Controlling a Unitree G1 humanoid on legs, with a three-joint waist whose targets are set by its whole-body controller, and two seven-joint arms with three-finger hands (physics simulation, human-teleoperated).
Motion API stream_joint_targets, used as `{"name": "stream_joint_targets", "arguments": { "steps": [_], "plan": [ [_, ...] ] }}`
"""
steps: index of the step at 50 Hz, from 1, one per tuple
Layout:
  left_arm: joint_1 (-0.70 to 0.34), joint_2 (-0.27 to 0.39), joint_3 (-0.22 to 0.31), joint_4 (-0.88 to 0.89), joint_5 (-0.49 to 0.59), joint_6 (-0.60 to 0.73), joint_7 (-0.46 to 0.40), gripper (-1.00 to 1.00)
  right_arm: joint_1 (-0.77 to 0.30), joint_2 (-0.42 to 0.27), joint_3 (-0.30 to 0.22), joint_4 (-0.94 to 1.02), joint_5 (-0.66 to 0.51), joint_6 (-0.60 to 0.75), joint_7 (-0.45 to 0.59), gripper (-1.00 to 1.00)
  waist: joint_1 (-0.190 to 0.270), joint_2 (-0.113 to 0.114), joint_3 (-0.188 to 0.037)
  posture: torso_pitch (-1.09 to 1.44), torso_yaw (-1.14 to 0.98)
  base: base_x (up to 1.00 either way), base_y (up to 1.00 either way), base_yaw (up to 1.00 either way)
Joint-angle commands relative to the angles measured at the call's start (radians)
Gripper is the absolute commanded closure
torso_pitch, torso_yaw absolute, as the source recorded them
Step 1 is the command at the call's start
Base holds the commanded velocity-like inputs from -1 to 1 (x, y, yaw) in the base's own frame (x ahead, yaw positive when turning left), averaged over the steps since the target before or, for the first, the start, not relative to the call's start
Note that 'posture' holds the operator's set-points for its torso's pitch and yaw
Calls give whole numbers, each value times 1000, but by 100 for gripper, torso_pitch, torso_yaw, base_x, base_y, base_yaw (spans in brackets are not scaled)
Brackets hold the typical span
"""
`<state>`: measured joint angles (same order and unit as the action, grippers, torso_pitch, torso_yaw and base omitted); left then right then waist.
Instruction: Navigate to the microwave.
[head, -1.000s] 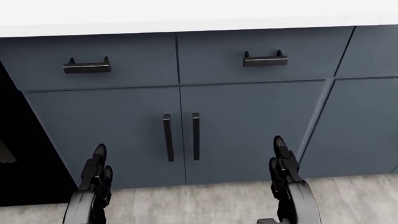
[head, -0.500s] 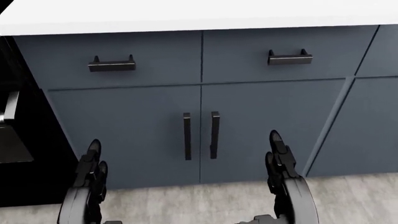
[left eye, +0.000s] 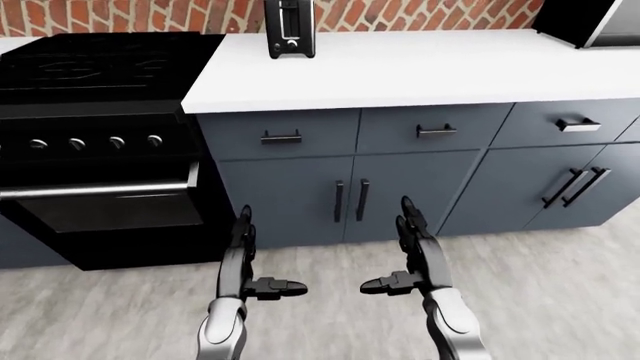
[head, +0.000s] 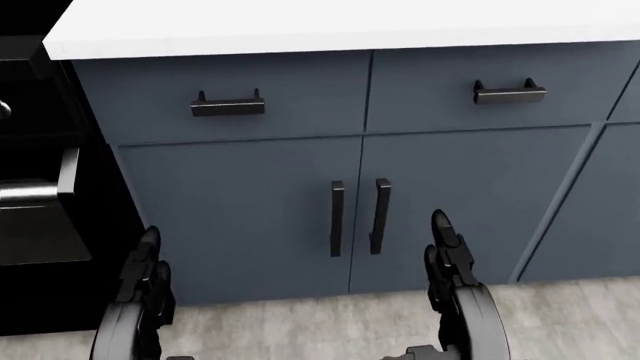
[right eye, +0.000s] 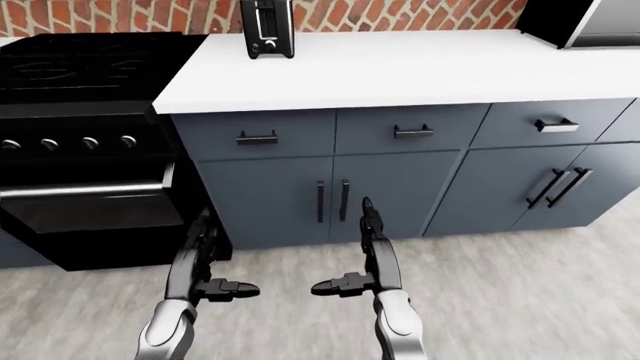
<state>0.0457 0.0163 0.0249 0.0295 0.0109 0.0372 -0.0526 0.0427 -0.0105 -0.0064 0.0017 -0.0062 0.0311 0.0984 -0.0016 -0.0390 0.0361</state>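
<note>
The microwave (left eye: 590, 21) shows only as a black corner with a grey face at the top right of the left-eye view, standing on the white counter (left eye: 420, 67). It also shows in the right-eye view (right eye: 575, 19). My left hand (left eye: 250, 259) and right hand (left eye: 408, 255) are held low before the blue-grey cabinet doors (left eye: 350, 199), fingers straight and open, thumbs pointing inward, both empty.
A black stove (left eye: 95, 142) with knobs and an oven handle stands at the left. A black toaster (left eye: 289, 28) sits on the counter near the brick wall. Drawers with black handles (head: 228, 105) run under the counter. Grey wood floor (left eye: 560, 300) lies below.
The whole head view has shifted: the cabinet handles slid rightward and the stove's edge came further in at the left, so the camera has moved left. The hands kept their pose.
</note>
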Motion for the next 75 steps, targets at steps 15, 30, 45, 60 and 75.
{"name": "stream_joint_targets", "arguments": {
  "steps": [15,30,45,60,75],
  "plan": [
    [-16,-2,-2,-39,-2,-27,0,-100,-16,-4,-4,-29,3,-25,0,-100,-13,103,-20,0,0,0,26,0],
    [-14,-1,-3,-38,-3,-30,-2,-100,-10,-3,1,-43,0,-17,1,-100,-4,-36,-18,0,0,0,26,0],
    [-17,-1,-2,-36,-3,-29,-2,-100,-13,-3,0,-36,-1,-20,3,-100,1,100,-20,0,0,0,26,0],
    [-18,-1,-2,-28,-2,-37,-3,-100,-12,-4,1,-35,-1,-22,4,-100,-19,-3,-14,0,0,0,26,0],
    [-11,-1,-3,-47,-1,-25,-5,-100,-10,-3,3,-38,-3,-21,6,-100,3,102,-18,0,0,0,25,0]
  ]
}}
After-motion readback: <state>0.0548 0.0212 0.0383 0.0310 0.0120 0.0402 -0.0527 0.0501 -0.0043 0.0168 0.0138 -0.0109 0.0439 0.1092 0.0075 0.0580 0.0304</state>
